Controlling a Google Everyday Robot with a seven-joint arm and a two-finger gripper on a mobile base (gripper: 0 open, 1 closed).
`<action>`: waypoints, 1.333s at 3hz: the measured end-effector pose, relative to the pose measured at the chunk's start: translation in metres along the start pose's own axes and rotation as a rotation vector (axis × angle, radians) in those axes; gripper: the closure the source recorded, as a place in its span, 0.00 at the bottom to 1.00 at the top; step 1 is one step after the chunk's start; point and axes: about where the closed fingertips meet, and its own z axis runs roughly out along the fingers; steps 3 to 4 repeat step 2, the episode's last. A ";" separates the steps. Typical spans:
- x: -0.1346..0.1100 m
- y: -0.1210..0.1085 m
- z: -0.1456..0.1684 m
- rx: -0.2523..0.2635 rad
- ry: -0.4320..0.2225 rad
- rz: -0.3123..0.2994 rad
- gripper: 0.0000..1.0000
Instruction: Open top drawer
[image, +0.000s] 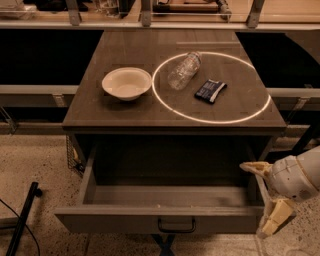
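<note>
The top drawer (160, 219) is a wide grey-beige drawer under the table top. It stands pulled out towards me, and its inside shows empty. A dark bail handle (176, 226) hangs at the centre of its front. My gripper (263, 195) is at the drawer's right front corner, open. One cream finger (254, 167) points left over the drawer's right side, and the other finger (274, 220) hangs down beside the front's right end. It holds nothing. No lower drawers are in view.
On the table top (100, 107) lie a white bowl (126, 83), a clear plastic bottle (184, 70) on its side and a dark snack packet (210, 90), the last two inside a lit ring. A black pole (22, 220) leans at lower left. Speckled floor surrounds the table.
</note>
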 end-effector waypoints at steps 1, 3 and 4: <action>0.014 -0.013 -0.034 0.054 -0.035 0.014 0.00; 0.014 -0.013 -0.033 0.054 -0.035 0.014 0.00; 0.014 -0.013 -0.033 0.054 -0.035 0.014 0.00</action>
